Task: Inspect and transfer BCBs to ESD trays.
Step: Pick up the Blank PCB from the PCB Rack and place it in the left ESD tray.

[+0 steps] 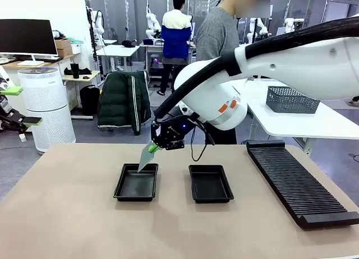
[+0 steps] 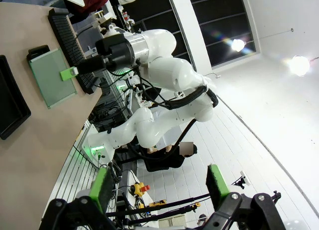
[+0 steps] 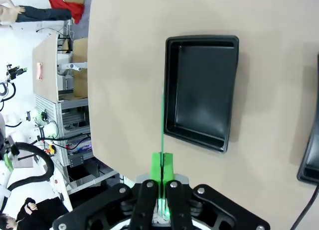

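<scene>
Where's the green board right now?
In the front view, the green board hangs tilted in the right gripper, a little left of centre, with its lower corner over the far end of the left black tray.

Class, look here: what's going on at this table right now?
The right tool, shut on a green circuit board, holds it tilted, lower corner near the far rim of the left black tray. That tray and the right tray are both empty. The left tool hangs open off to the side.
</scene>
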You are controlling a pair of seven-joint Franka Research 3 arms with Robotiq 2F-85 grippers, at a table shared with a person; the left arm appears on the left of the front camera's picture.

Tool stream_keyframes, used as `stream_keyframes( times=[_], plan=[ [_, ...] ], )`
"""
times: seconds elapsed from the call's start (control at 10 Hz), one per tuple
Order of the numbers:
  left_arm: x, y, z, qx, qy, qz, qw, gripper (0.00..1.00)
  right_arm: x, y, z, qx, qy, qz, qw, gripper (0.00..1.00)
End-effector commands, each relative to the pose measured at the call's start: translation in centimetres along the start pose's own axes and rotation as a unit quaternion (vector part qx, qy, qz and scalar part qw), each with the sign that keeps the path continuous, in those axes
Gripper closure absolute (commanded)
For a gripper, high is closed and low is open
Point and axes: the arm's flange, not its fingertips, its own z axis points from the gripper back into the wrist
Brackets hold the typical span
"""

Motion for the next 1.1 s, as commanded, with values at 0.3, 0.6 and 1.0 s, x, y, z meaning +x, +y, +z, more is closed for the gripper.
stream_keyframes(
  times=[0.3,0.6,1.0],
  plan=[
    [0.0,-0.1,0.1,0.0,-0.001,-0.001,1.0,0.0,3.4,0.2,-5.5,0.003,0.018,-0.015,1.0,0.98],
    [0.0,-0.1,0.1,0.0,-0.001,-0.001,1.0,0.0,4.0,-0.5,-8.6,0.005,0.032,-0.014,0.999,0.98],
    [0.0,-0.1,0.1,0.0,-0.001,-0.001,1.0,0.0,3.7,-1.4,-11.2,0.003,0.039,-0.02,0.999,0.98]
  ],
)
